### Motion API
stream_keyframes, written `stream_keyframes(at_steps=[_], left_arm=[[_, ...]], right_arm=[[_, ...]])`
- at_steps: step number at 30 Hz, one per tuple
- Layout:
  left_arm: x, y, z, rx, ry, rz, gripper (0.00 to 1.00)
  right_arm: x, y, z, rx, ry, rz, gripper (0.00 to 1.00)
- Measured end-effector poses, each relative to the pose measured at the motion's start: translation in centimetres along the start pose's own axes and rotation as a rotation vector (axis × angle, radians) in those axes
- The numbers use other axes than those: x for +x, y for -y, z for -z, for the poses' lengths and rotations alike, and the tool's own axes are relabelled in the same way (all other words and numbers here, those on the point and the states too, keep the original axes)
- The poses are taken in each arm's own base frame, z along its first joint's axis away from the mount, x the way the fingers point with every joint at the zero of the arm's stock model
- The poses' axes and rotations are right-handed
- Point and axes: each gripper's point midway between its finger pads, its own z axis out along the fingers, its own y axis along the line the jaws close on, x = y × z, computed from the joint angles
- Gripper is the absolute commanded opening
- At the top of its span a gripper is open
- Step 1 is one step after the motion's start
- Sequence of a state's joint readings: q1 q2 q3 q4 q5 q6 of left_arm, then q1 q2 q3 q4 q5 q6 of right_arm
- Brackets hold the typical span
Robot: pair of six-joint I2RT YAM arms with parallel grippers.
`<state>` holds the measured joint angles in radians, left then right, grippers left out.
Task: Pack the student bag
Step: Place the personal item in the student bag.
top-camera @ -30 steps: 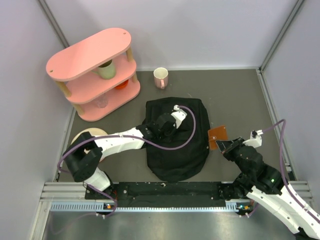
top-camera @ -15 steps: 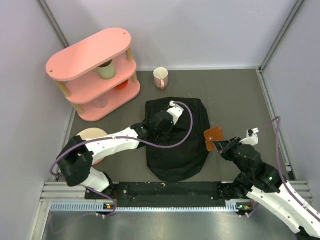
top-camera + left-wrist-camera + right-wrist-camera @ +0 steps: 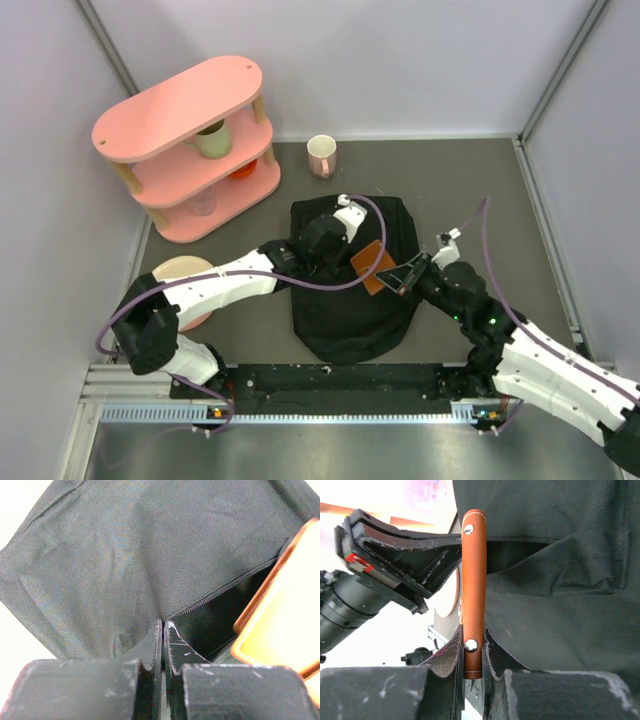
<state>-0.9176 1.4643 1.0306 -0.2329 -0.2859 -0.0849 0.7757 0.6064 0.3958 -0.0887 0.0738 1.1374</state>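
Closed tight, the left gripper (image 3: 163,625) pinches the zip edge of the student bag (image 3: 350,310), lifting its mouth. The right gripper (image 3: 473,630) clamps a thin brown notebook (image 3: 473,570) by one end. That notebook has swung from beside the bag to over it, mid-way along the table (image 3: 480,180), so insertion looks next. Only the wrist views show the dark opening.

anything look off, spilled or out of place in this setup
Nothing stands out. The student bag lies flat with its zip open. The left gripper pinches the opening's edge with shut jaws, and the right gripper holds a brown book edge-on at that opening. Nothing has spilled, and the mug stands upright.
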Motion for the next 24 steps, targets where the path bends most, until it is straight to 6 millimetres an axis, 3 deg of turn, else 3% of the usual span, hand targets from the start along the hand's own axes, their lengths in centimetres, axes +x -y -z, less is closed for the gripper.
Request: stream_keyframes(at_steps=[9, 20, 24], left_arm=[[-0.5, 0.1, 0.5, 0.007, -0.001, 0.030, 0.00], [-0.6, 0.1, 1.0, 0.010, 0.000, 0.051, 0.00], [-0.5, 0.0, 1.0, 0.009, -0.006, 0.053, 0.00]], right_arm=[[2.1, -0.8, -3.2, -0.071, -0.088, -0.062, 0.00], [4.4, 1.4, -4.6, -0.069, -0.145, -0.165, 0.00], [4.6, 1.3, -4.9, -0.075, -0.158, -0.192, 0.00]])
